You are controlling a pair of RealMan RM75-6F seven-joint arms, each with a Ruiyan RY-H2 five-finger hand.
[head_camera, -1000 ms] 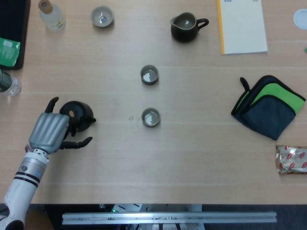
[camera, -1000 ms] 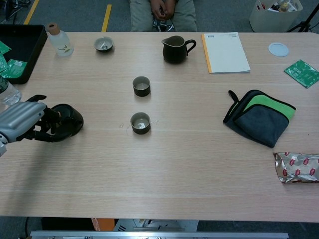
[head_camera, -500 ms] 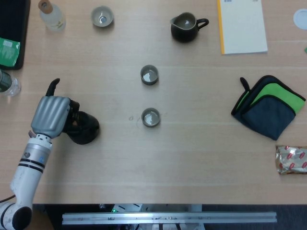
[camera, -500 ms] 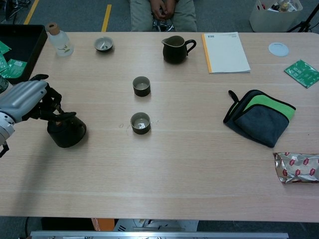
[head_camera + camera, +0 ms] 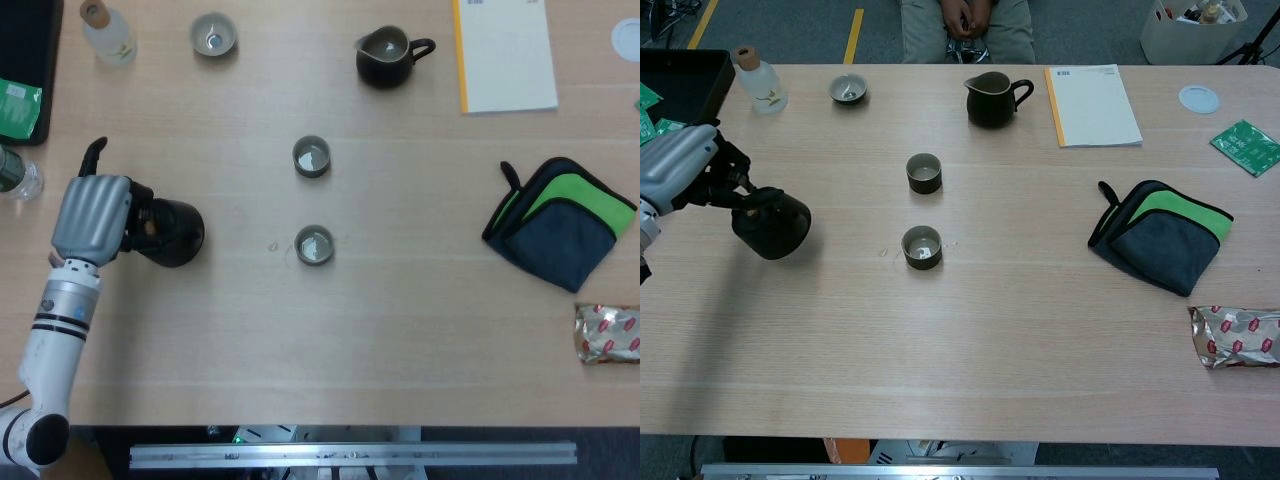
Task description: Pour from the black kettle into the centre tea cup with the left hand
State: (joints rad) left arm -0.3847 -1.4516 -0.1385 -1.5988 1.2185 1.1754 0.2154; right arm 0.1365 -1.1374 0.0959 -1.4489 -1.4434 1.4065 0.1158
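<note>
Over at the left edge of the table [image 5: 970,340], the robot's left hand [image 5: 92,218] grips the black kettle [image 5: 170,233] by its handle, fingers curled round it, and the kettle hangs clear of the tabletop, casting a shadow beneath it in the chest view. The kettle sits well to the left of the row of cups. The centre tea cup [image 5: 311,157] stands upright near the middle of the table, with a second cup [image 5: 314,245] nearer the robot and a third cup [image 5: 213,34] at the far side, beside a small glass bottle [image 5: 106,33] with a cork stopper. A dark pitcher [image 5: 385,55] stands further along the far edge, next to a notebook [image 5: 504,52]. On the right lie a folded dark cloth [image 5: 558,221] with a green lining and, closer to the front, a foil snack packet [image 5: 607,334]. The right hand does not show in either view.
</note>
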